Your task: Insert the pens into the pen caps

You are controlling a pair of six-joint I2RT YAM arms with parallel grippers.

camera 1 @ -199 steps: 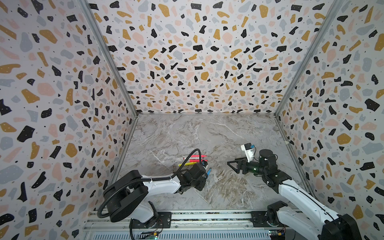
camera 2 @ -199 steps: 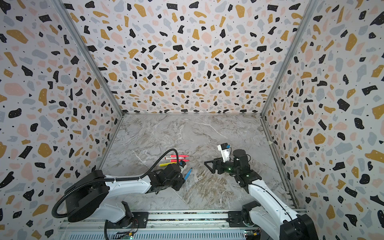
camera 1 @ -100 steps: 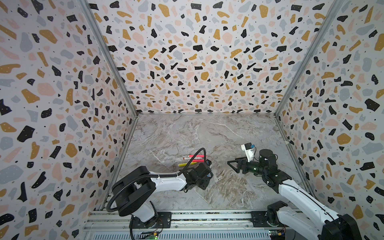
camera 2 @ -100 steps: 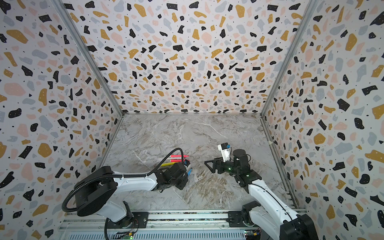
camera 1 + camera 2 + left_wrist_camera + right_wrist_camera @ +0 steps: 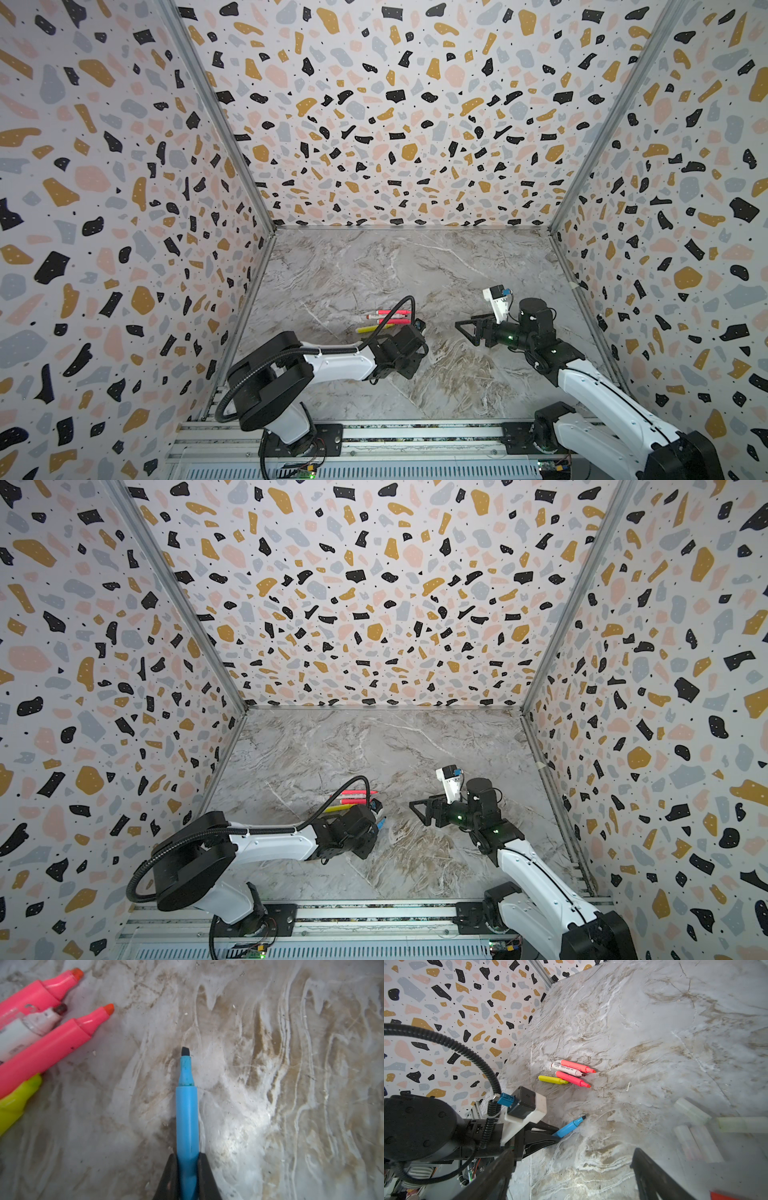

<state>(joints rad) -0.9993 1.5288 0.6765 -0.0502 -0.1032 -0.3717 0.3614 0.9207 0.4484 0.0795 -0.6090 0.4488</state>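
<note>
My left gripper (image 5: 188, 1176) is shut on the rear half of the blue pen (image 5: 187, 1115). Its dark tip points away from the jaws, low over the marble. The right wrist view shows the same grip (image 5: 554, 1136) on the blue pen (image 5: 570, 1126). Two pink pens (image 5: 577, 1066) (image 5: 572, 1078), a white pen (image 5: 566, 1069) and a yellow pen (image 5: 551, 1080) lie bunched just beyond. My right gripper (image 5: 469, 330) hangs open and empty to the right. A red pen cap (image 5: 724, 1195) barely shows at the frame edge.
Several pale, blurred stubby cylinder shapes show only in the right wrist view; what they are I cannot tell. Terrazzo walls (image 5: 395, 124) close in the left, back and right. A metal rail (image 5: 415, 434) runs along the front.
The left gripper has shifted slightly right and its jaws have closed on the blue pen. The right arm has not moved.
</note>
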